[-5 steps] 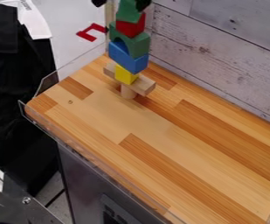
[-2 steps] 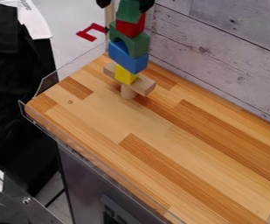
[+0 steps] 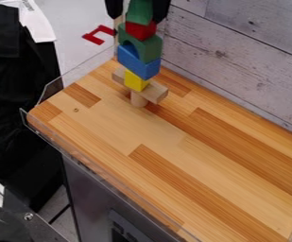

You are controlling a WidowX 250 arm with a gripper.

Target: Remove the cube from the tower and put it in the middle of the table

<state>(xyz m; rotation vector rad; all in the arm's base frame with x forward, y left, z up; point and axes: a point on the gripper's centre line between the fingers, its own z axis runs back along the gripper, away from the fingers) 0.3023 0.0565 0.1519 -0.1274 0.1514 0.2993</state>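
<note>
Camera view, far left: black fabric (image 3: 15,104) hangs beside the bench (image 3: 192,156), with a grey metal plate (image 3: 40,227) below and a white sheet (image 3: 38,21) above. A clear guard (image 3: 39,128) runs along the bench's near and left edges, a low see-through wall with the tower standing inside it; a dark metal cabinet (image 3: 104,189) sits underneath. Outside the guard, on the pale floor, is a red bracket-shaped piece (image 3: 98,35).

Next comes the tower at the bench's far left. Bottom up: a wooden cylinder (image 3: 138,99) standing upright, a wooden plank (image 3: 154,93) across it, a yellow block (image 3: 135,81), a blue block (image 3: 136,62), a green arch (image 3: 150,47), a red block (image 3: 140,30), and a green block (image 3: 140,10) on top. The task's cube is in this stack, probably the red or yellow one. The hand (image 3: 137,20) has its fingers apart, one either side of the top block. A whitewashed plank wall (image 3: 236,56) backs the right side.
</note>
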